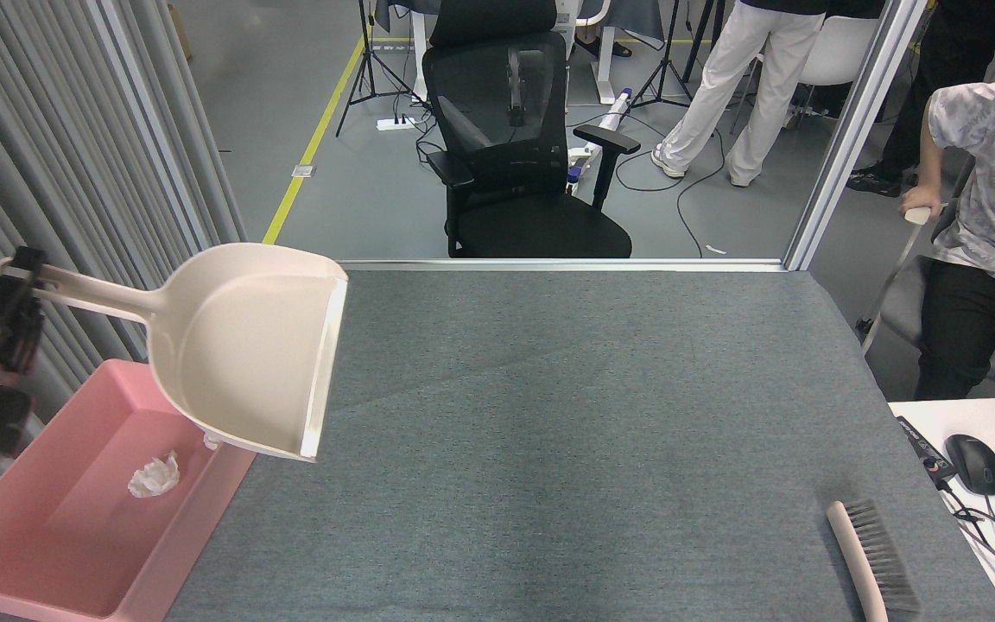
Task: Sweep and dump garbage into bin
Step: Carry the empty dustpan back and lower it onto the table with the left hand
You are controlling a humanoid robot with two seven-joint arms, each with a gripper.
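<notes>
On the grey felt table [567,415], the left gripper [5,320] clamps the empty dustpan [247,354] handle; garbage [155,475] sits in the bin [74,544], so lower it flat, clear of the rim.

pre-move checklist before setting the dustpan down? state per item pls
1. Dustpan empty: ok, no paper inside.
2. Garbage in the pink bin: ok, one tissue ball in plain sight, a second peeking out under the dustpan's edge.
3. Left gripper on the dustpan handle: ok, clamped at its end.
4. Table free for set-down: ok.
5. Brush out of the way: ok, near right corner.
6. Right gripper: cannot tell, not in view.
</notes>
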